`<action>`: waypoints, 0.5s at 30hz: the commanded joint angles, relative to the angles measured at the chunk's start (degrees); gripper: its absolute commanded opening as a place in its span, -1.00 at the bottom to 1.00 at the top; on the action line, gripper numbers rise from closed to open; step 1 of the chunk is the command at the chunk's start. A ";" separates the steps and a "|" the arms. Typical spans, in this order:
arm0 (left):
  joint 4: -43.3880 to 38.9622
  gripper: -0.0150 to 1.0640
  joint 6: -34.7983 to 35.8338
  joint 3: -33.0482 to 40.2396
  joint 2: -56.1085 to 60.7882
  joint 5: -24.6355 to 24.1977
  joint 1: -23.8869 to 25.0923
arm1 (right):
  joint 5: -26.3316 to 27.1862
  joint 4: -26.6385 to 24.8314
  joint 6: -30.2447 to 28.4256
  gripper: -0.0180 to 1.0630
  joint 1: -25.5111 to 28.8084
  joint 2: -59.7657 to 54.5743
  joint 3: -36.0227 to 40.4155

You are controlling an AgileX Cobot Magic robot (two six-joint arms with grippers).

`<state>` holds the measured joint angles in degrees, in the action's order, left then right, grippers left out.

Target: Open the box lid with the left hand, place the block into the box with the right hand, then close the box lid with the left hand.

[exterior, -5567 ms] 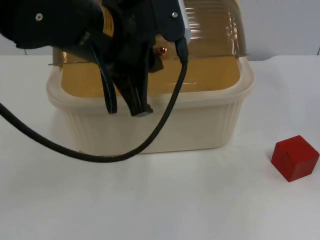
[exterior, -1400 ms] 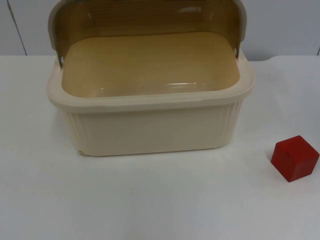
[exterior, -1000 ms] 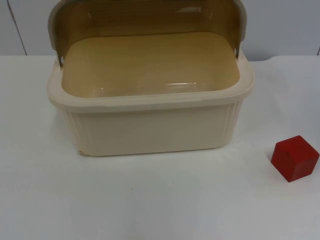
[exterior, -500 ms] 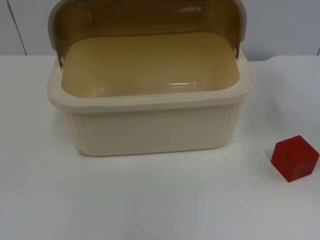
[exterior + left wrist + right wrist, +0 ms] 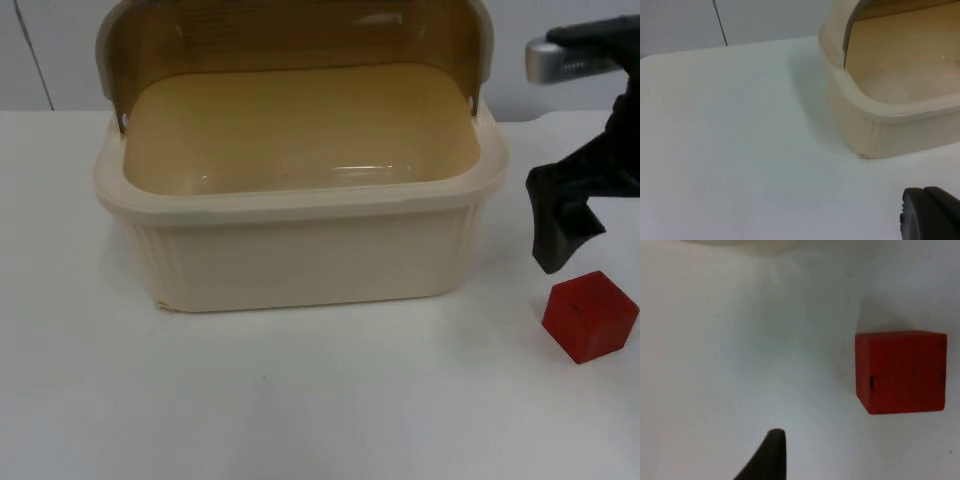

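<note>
Cream ribbed plastic box (image 5: 300, 255) sits mid-table on the white table top (image 5: 300, 400); its smoky-brown translucent hinged lid (image 5: 290, 40) stands raised at the back edge, so the cavity is open and holds nothing. Lid step looks done.

Small red cube block (image 5: 590, 316) rests on the table to the box's right, well apart from its wall. In the right wrist view the block (image 5: 901, 371) lies flat, one face up, edges crisp, with a small dark mark on its side face.

Right gripper (image 5: 560, 235) hangs just above and behind the block, not touching it — whether it's open or closed, I can't tell. Left gripper (image 5: 930, 217) waits off to the box's left side; it's shut.

Handling, my read: block looks rigid, light, with smooth painted or plastic faces — possibly a bit slick. Best hold is two opposite vertical faces, fingers square to them, around mid-height. Corner-on contact would likely twist it out. Box wall is tall — block needs to clear the rim before release.
</note>
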<state>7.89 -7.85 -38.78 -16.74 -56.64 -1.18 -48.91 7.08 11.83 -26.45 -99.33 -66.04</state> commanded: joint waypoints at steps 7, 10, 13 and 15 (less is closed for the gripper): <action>0.44 -0.98 0.34 0.28 0.12 -1.17 0.14 | 4.14 -0.63 -1.69 0.98 4.91 -3.46 -0.27; 0.33 -0.98 0.34 0.28 0.12 -1.15 0.14 | 5.61 -1.21 -3.95 0.94 5.35 -5.66 -0.27; 0.33 -0.98 0.34 0.28 0.12 -1.15 0.14 | 7.78 -1.21 -3.58 0.89 5.35 -7.27 -0.27; 0.33 -0.98 0.34 0.28 0.12 -1.15 0.14 | 9.15 -1.21 -3.57 0.85 5.35 -9.48 -0.27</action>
<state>7.89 -7.85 -38.78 -16.74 -57.90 -1.18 -40.85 5.99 8.78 -21.32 -108.07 -66.13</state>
